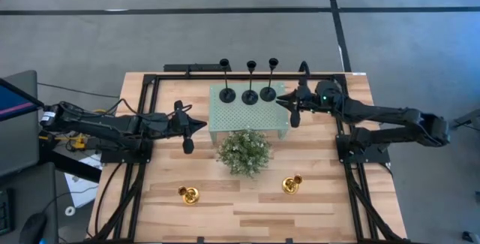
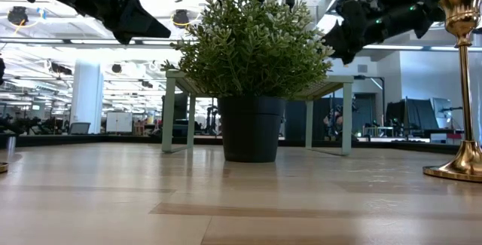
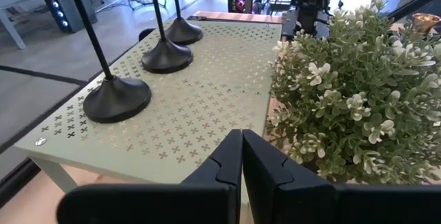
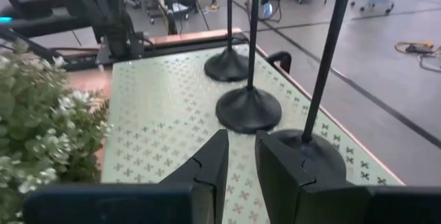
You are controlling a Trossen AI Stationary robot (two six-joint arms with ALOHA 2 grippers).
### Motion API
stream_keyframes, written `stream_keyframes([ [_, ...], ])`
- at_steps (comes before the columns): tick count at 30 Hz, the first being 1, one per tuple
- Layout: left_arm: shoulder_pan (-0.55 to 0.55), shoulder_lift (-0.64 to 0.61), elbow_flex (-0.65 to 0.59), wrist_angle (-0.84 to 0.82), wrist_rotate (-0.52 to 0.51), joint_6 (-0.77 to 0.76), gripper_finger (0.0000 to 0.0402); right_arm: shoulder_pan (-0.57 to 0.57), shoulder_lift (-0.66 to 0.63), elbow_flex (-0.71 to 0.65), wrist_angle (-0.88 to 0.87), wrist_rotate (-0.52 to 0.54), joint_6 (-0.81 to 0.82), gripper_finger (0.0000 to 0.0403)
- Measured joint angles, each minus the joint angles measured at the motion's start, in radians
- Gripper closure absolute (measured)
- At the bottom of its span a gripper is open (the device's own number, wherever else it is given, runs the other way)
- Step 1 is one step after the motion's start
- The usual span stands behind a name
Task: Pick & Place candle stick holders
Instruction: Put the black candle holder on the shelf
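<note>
A bushy potted plant (image 1: 244, 152) stands against a pale-green perforated stand (image 1: 225, 116).

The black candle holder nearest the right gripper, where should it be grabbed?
Grip the thin upright stem of the black candle holder, coming level from the right gripper side. Its disc base sits flat on the perforated green stand, offering no edge to pinch.

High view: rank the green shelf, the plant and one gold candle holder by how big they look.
1. The green shelf, largest.
2. The plant, clearly smaller in footprint.
3. Gold candle holder, by far the smallest; the other gold one looks alike.
</note>
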Motion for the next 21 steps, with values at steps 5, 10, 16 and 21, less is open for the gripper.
stream_keyframes([
  [5,0.006,0.000,0.000,0.001,0.000,0.007,0.0390,0.001,0.034,0.000,0.068,0.000,0.001,0.0337],
  [10,0.023,0.000,0.000,0.063,0.000,0.008,0.0390,0.011,0.052,0.000,0.141,0.013,0.025,0.0337],
  [16,0.042,0.024,0.000,0.160,-0.005,0.008,0.0390,0.025,0.052,0.000,0.192,0.189,0.070,0.0337],
  [21,0.044,0.129,0.000,0.290,-0.151,0.075,0.0390,0.043,0.054,0.000,0.183,0.213,0.070,0.0337],
])
